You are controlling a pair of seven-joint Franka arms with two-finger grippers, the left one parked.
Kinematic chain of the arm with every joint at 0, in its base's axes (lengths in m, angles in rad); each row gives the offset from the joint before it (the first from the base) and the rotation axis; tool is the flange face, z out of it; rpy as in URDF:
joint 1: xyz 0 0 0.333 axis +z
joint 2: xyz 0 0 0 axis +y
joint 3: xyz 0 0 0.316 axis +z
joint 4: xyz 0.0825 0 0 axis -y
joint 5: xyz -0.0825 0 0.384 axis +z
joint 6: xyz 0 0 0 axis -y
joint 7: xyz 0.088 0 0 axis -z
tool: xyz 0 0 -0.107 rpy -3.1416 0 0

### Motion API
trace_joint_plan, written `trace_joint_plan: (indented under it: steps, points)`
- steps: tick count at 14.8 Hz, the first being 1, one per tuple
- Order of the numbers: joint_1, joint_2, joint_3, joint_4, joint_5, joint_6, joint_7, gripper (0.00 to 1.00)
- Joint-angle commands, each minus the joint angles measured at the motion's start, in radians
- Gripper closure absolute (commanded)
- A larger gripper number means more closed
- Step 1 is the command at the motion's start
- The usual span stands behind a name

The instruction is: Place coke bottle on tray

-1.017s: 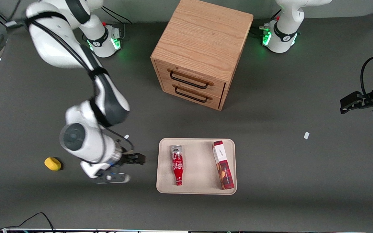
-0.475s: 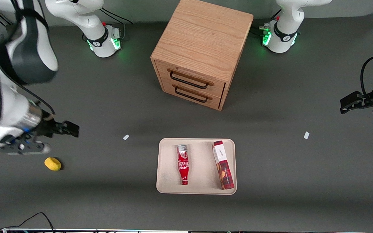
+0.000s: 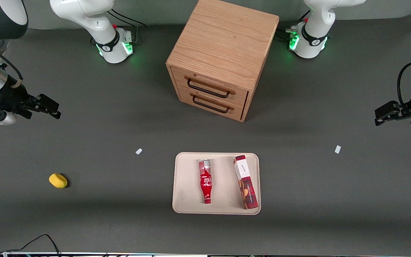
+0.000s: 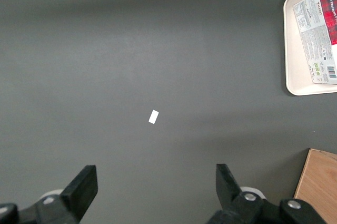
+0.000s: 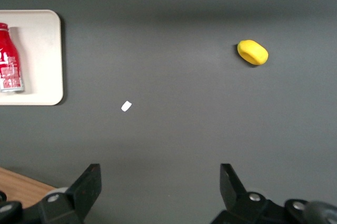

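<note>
The coke bottle (image 3: 205,181) lies flat on the beige tray (image 3: 184,185), its red cap toward the front camera and its silvery base away from it. Part of it shows in the right wrist view (image 5: 9,66), on the tray (image 5: 45,60). My right gripper (image 3: 50,109) is open and empty, raised above the table toward the working arm's end, well away from the tray. Its two dark fingers (image 5: 87,187) stand wide apart over bare table.
A red-and-white biscuit box (image 3: 245,182) lies on the tray beside the bottle. A wooden two-drawer cabinet (image 3: 221,59) stands farther from the front camera than the tray. A yellow lump (image 3: 58,180) and two small white scraps (image 3: 138,151) lie on the table.
My right gripper has pulled away from the tray toward the working arm's end and risen. The bottle has rolled a little across the tray toward the biscuit box.
</note>
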Motion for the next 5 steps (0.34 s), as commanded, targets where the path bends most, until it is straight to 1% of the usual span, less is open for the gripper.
trace_joint_plan:
  steps: [1,5]
  points:
    - [0.000,-0.033,-0.032,-0.039,0.044,0.015,-0.047,0.00]
    - [0.005,-0.027,-0.037,-0.030,0.037,-0.014,-0.042,0.00]
